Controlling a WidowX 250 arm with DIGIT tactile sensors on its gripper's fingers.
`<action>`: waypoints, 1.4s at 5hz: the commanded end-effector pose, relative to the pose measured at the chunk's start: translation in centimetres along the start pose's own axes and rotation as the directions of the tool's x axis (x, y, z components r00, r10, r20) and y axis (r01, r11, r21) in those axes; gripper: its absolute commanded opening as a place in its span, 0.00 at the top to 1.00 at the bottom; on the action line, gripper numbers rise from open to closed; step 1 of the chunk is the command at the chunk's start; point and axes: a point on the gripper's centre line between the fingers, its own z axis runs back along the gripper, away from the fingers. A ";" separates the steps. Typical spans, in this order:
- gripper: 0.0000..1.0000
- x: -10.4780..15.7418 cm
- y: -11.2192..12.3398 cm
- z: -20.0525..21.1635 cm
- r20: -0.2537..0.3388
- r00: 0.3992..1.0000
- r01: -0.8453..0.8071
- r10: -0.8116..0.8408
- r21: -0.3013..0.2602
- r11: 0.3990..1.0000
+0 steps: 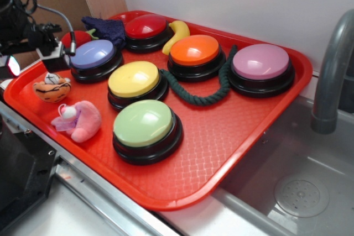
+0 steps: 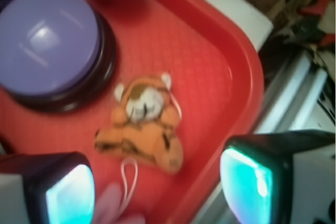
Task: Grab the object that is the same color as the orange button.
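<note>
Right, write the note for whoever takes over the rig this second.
Pincer: open, empty, hovering above the tray's left corner, one finger to each side in the wrist view.
Orange tiger toy: lying on the tray beside the purple button, just ahead of the open fingers, with the pink toy next to it.
Orange button: far side of the tray, between the banana and the green rope.
Done: pincer roughly lined up over the tiger.
Left: lower, close on the tiger, lift it.
</note>
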 end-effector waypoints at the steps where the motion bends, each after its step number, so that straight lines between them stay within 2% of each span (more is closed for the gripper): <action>1: 0.00 1.0 0.9 -2.9 0.016 1.000 -0.003 0.003 -0.018 1.000; 2: 0.00 0.9 1.0 -3.5 0.019 1.000 0.022 -0.021 -0.038 0.999; 3: 0.87 0.6 1.0 -3.6 0.019 0.999 0.030 -0.029 -0.046 0.998; 4: 1.00 0.5 0.7 -3.5 0.013 0.999 0.039 -0.039 -0.076 0.996; 5: 1.00 0.4 0.2 -2.6 0.015 0.994 0.109 -0.108 -0.108 0.988; 6: 1.00 0.3 -0.9 -0.2 0.070 0.982 0.179 -0.173 -0.098 0.979; 7: 1.00 -0.5 -2.3 3.0 0.097 0.958 0.276 -0.269 -0.071 0.959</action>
